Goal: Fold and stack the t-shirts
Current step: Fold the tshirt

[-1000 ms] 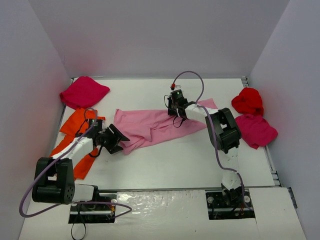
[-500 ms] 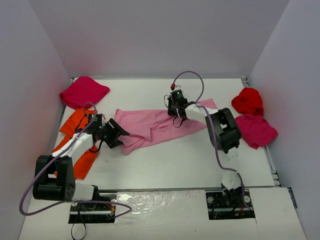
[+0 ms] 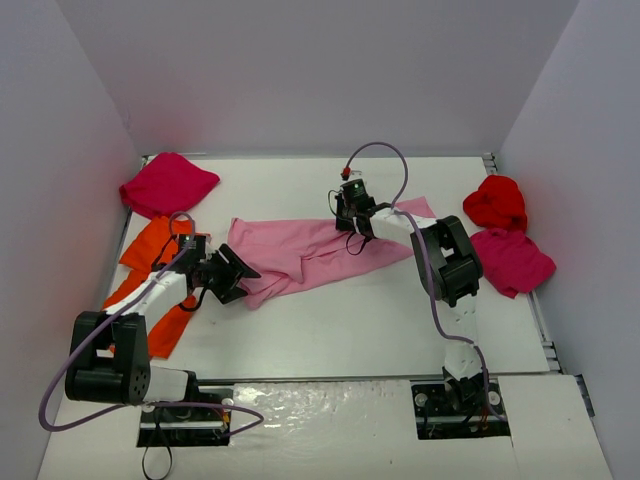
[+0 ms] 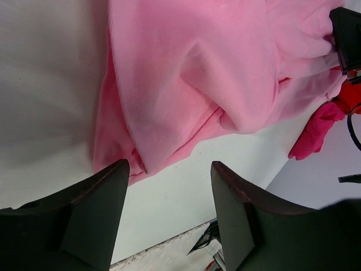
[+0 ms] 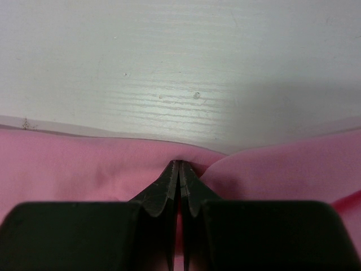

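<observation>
Jaws of the right gripper [image 5: 179, 165]: pressed together on a pinch of the light pink t-shirt [image 3: 300, 255] at its far edge. Jaws of the left gripper [image 4: 169, 169]: wide apart, holding nothing, poised over the shirt's near-left corner; we cannot tell whether they touch it. The shirt lies stretched but rumpled across the middle of the surface [image 3: 350, 330].

Step in hand, as we judge: spreading this shirt flat before folding. We would set the left jaws on the very corner, catch both layers, then draw away from the right-hand pinch, low, until the creases go.

Count:
- One light pink t-shirt.
- Two magenta-crimson t-shirts [image 3: 168, 183], one far left, one at the right edge.
- One bright red t-shirt [image 3: 497, 200], bunched.
- The orange t-shirts [image 3: 150, 245], one overlapped heap under the left arm. We judge two.
</observation>
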Robot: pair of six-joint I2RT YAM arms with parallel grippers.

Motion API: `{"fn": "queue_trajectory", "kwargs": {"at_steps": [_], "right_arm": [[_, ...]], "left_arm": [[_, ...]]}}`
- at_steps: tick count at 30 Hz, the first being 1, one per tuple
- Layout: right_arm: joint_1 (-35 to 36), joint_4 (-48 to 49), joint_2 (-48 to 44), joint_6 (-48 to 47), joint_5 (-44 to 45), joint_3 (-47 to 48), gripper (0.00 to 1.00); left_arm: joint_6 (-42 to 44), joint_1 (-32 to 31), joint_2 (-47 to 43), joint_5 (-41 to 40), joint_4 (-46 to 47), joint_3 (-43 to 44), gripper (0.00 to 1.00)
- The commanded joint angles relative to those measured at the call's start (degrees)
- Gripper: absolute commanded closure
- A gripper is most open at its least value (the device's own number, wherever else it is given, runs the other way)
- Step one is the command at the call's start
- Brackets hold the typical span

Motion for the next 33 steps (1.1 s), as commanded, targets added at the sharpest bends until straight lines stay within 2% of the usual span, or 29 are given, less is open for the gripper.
{"fn": "queue_trajectory", "kwargs": {"at_steps": [1, 14, 21, 30, 33], "right_arm": [[-0.1, -12.7, 6.3, -1.2, -0.7, -4.4, 1.00], [-0.1, -12.6, 6.9, -1.2, -0.9, -4.3, 1.00], [-0.2, -12.6, 7.4, -1.1, -1.2, -4.1, 1.00], [-0.1, -12.6, 7.7, -1.0, -1.4, -3.8, 1.00], [-0.1, -12.6, 7.7, -1.0, -1.4, -3.8, 1.00]], "left_arm": [[-0.4, -0.3, -0.5, 0.6, 2.9, 1.9, 0.44], [0.0, -0.3, 2.9, -0.6, 4.9, 3.4, 0.45], [-0.3, -0.6, 3.6, 0.0, 6.5, 4.0, 0.60], [-1.0, -1.0, 1.8, 0.2, 6.5, 3.5, 0.71], [-1.1, -1.2, 0.9, 0.2, 6.1, 3.3, 0.79]]}}
